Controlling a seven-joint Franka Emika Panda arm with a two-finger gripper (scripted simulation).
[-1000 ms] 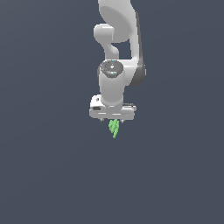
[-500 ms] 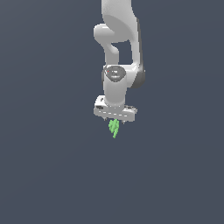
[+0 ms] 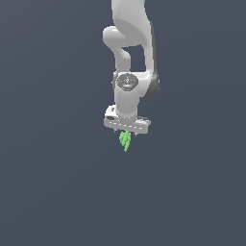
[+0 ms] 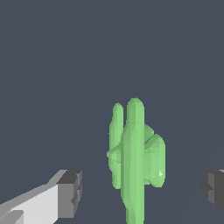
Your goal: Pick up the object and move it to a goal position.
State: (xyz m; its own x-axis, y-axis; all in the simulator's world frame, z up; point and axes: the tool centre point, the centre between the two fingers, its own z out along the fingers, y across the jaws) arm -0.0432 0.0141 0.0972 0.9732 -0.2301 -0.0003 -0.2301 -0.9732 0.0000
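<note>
Gripper point(image 3: 127, 133) of mine hangs midair with fingers point(image 4: 70, 192) spread wide, neither touching the green object point(image 4: 134, 157) between them.

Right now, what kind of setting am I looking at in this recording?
Most likely a bare simulator scene, not a real room: a flat, featureless grey backdrop, a smooth, cleanly rendered white arm, and a faceted bright green object between the fingers of the gripper.

object point(image 4: 135, 157): bright green, plain, with paler and darker green facets along its lobes
gripper point(image 3: 127, 134): white body, dark grey pads point(image 4: 72, 192)
arm point(image 3: 129, 53): white, with dark grey joint sections
background: flat dark slate blue-grey
</note>
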